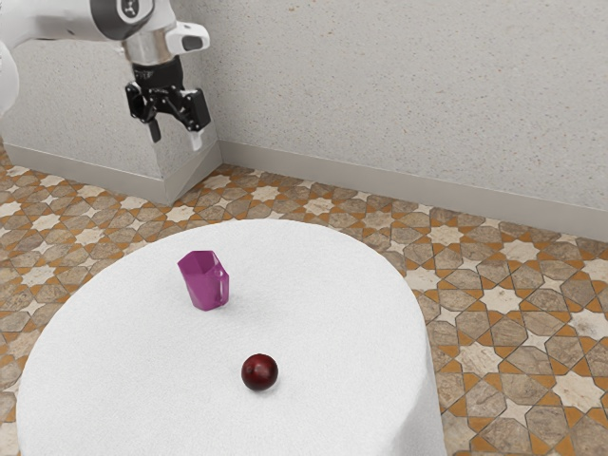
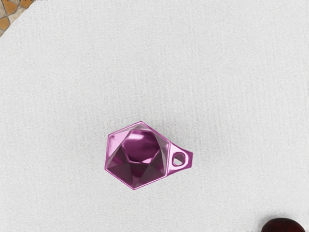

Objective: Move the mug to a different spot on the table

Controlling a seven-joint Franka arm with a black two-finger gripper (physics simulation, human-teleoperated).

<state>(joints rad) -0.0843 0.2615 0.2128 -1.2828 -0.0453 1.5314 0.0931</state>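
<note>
A magenta faceted mug (image 1: 204, 279) stands upright on the round white table (image 1: 123, 380), toward the exterior view's left. From above, the mug (image 2: 137, 154) shows its hollow inside and a small ring handle on one side. My gripper (image 1: 177, 135) hangs high above the table, well over the mug and a little behind it, open with nothing between its fingers.
A dark red ball (image 1: 259, 371) lies on the table in front of the mug, toward the exterior view's right; the ball (image 2: 284, 225) also peeks in beyond the mug's handle side. A grey wall and a tiled floor (image 1: 494, 285) surround the table.
</note>
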